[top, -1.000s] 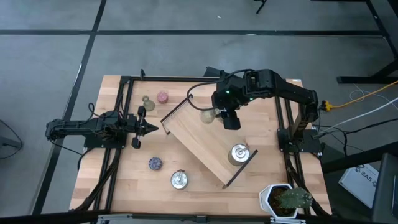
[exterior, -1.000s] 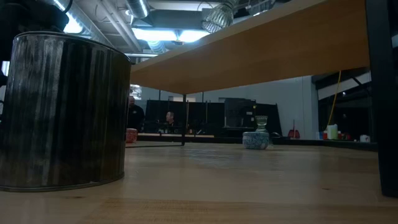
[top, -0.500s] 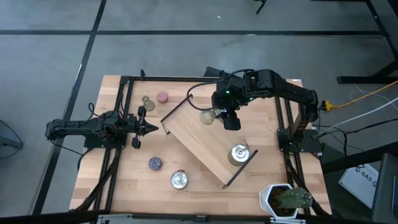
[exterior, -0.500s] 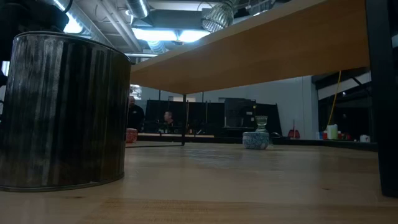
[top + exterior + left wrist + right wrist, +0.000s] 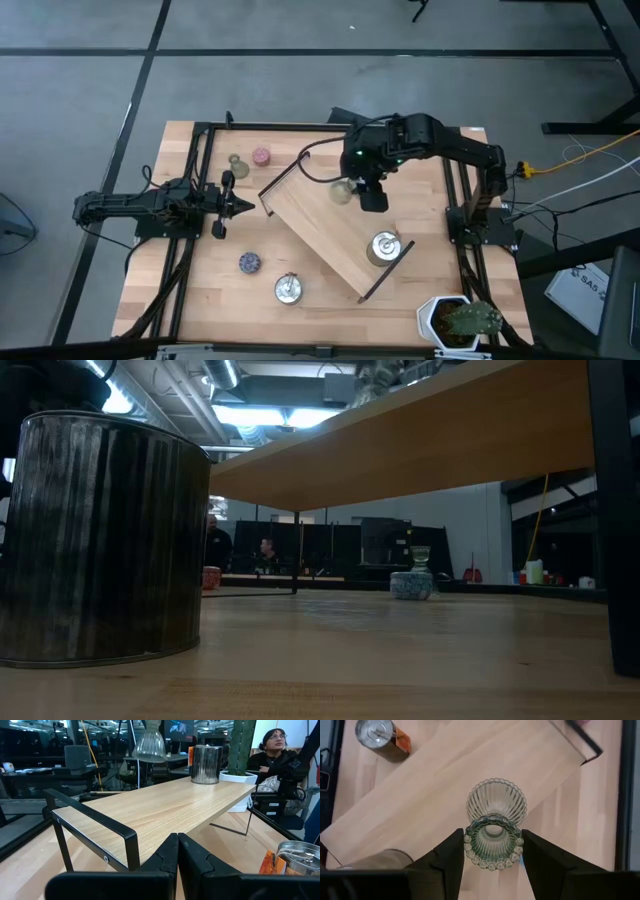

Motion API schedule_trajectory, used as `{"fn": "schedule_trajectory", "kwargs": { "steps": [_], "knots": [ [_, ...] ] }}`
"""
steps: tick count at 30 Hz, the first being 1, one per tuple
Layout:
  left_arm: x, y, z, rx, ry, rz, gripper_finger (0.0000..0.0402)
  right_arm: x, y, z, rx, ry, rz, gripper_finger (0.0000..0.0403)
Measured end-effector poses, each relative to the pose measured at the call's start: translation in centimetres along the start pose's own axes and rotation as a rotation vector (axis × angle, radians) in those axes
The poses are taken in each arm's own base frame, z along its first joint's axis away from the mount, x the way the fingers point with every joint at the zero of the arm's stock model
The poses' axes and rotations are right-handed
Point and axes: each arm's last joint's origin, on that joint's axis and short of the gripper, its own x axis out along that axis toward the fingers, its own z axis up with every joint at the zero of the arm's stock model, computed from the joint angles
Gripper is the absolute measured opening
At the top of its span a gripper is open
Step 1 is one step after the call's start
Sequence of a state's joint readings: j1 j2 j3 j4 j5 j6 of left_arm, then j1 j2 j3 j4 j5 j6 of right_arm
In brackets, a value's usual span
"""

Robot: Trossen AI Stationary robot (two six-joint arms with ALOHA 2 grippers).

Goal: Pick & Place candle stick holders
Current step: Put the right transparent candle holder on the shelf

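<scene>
A ribbed green glass candle stick holder [image 5: 494, 830] is held clamped in the right gripper [image 5: 492, 851] above the wooden tray [image 5: 330, 230]; a level, slow descent is advised. The left gripper [image 5: 177, 851] rests closed, well apart.

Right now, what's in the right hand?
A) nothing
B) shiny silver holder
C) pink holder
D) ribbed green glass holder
D. In the right wrist view the right hand has its fingers on either side of the ribbed green glass holder, held above the wooden tray; the silver holder on the tray and the pink holder sit apart from it.
</scene>
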State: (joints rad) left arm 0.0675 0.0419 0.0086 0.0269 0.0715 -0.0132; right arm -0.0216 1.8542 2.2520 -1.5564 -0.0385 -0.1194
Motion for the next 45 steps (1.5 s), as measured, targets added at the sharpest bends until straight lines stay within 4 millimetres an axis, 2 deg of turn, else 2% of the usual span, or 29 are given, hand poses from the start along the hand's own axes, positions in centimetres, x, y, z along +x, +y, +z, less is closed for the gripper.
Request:
{"fn": "schedule_trajectory", "kwargs": {
  "steps": [12, 21, 31, 45],
  "knots": [
    [0.0, 0.0, 0.0, 0.000, 0.000, 0.000, 0.0004, 3.2, 0.0, 1.0, -0.018, 0.076, 0.076, 0.0178],
    [0.0, 0.0, 0.0, 0.000, 0.000, 0.000, 0.0004, 4.6, 0.2, 1.4, -0.053, 0.106, 0.090, 0.0179],
    [0.0, 0.0, 0.0, 0.000, 0.000, 0.000, 0.0004, 5.4, 1.4, 1.8, -0.122, 0.118, 0.106, 0.0179],
    [0.0, 0.0, 0.0, 0.000, 0.000, 0.000, 0.0004, 5.7, 1.3, 2.0, -0.123, 0.116, 0.105, 0.0179]
  ]
}}
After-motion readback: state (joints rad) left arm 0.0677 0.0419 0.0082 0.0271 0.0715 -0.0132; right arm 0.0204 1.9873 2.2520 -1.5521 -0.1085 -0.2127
